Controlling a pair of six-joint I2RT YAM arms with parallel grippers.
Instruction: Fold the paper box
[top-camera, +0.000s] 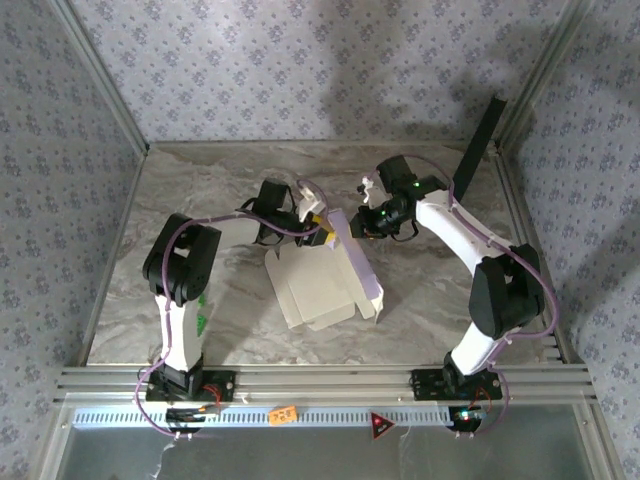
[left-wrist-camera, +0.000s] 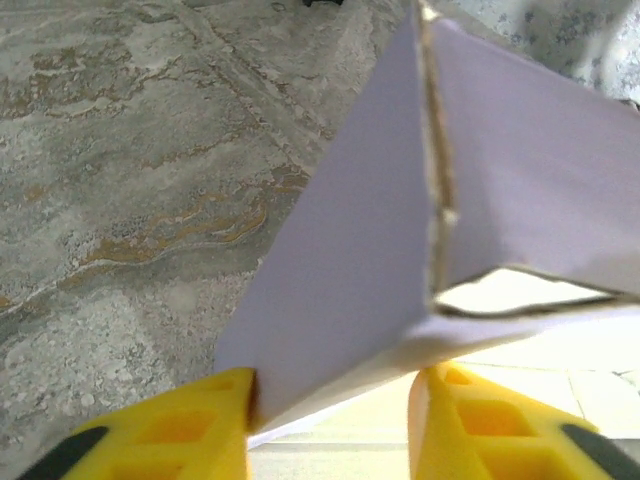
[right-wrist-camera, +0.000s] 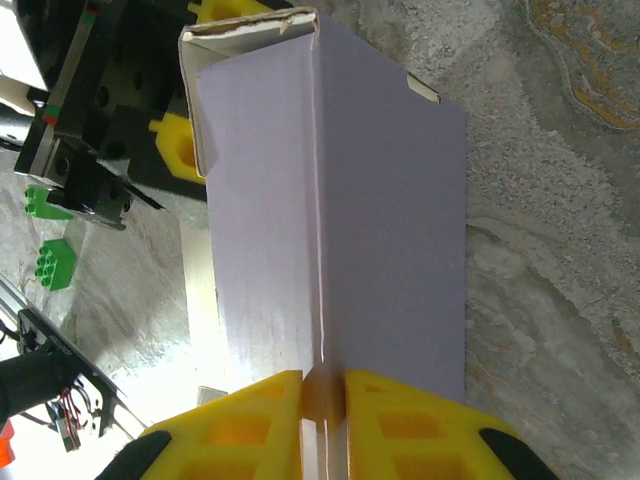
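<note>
Now | paper box (top-camera: 320, 285): thin lavender cardboard, creased | table (top-camera: 200, 190): veined marble

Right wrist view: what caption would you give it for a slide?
Right end effector pinches a folded edge of the lavender paper box, marbled table beyond.

The table (top-camera: 200, 190) is a marbled slab of grey and tan, with darker veins running across it. At its middle the box (top-camera: 310, 290) rests with its beige sheet flat on the surface, while its far right side stands up off the table as a lavender wall. A black panel (top-camera: 480, 145) stands tilted at the far right corner, and two green blocks (right-wrist-camera: 55, 265) lie off to one side of the box, close together, one partly hidden.
</note>
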